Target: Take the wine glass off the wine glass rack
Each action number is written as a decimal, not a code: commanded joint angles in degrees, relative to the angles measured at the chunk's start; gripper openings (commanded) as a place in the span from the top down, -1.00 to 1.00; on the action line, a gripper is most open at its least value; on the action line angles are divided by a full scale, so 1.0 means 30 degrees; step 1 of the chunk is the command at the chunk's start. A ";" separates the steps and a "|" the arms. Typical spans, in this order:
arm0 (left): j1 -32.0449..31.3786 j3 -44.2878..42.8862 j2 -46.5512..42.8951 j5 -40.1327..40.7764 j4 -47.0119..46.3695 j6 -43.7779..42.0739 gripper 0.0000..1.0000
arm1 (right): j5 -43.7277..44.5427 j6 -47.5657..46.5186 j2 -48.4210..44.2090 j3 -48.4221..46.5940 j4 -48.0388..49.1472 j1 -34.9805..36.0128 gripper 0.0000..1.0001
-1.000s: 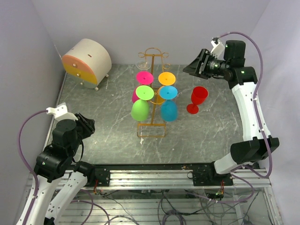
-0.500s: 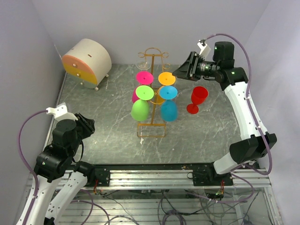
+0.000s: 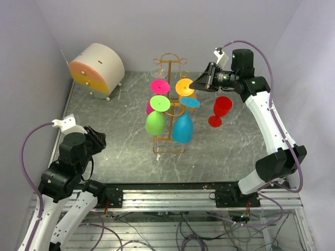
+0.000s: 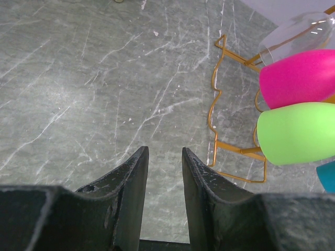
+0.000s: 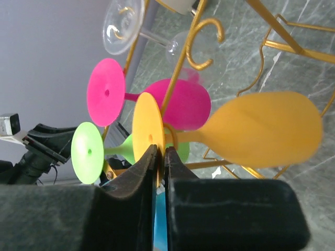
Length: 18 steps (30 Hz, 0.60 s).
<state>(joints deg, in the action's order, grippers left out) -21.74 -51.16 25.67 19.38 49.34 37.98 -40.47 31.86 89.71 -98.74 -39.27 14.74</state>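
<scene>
Your right gripper (image 5: pixel 160 150) pinches the foot rim of the orange wine glass (image 5: pixel 261 128) hanging on the wine glass rack (image 3: pixel 170 70). Your left gripper (image 4: pixel 165 151) hangs spread and empty.

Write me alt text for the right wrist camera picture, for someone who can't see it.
The right end effector pinches the foot rim of the orange wine glass, which hangs from the golden wine glass rack. A pink glass, a green glass and a clear glass hang beyond it, above the grey marbled table.
</scene>
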 commanded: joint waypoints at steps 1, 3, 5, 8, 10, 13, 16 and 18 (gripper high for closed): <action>-0.0108 0.0015 0.0034 0.0507 -0.0077 0.0174 0.14 | 0.0708 -0.0139 -0.0334 -0.0090 0.0343 0.0096 0.95; -0.0108 0.0012 0.0082 0.0485 -0.0054 0.0173 0.14 | 0.0870 -0.0027 -0.0434 -0.0175 0.0366 0.0099 1.00; -0.0108 0.0001 0.0117 0.0458 -0.0070 0.0173 0.14 | 0.1051 0.0277 -0.0597 -0.0098 0.0628 0.0082 1.00; -0.0108 0.0025 0.0045 0.0461 -0.0055 0.0173 0.14 | 0.1269 0.0627 -0.0746 0.0002 0.0919 0.0088 1.00; -0.0108 0.0023 0.0026 0.0455 -0.0069 0.0173 0.14 | 0.1271 0.0818 -0.0815 0.0062 0.1124 0.0067 1.00; -0.0108 0.0024 0.0032 0.0455 -0.0056 0.0173 0.14 | 0.1470 0.1303 -0.1035 0.0409 0.1677 0.0068 1.00; -0.0108 -0.0005 0.0053 0.0459 -0.0041 0.0173 0.14 | 0.1957 0.1821 -0.1391 0.0825 0.2253 0.0038 1.00; -0.0101 0.0014 0.0042 0.0459 -0.0065 0.0172 0.14 | 0.2030 0.2011 -0.1456 0.0886 0.2460 0.0038 1.00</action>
<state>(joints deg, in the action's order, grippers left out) -21.74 -51.16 25.67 19.38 49.36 37.98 -36.77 36.38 87.20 -96.99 -35.16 14.74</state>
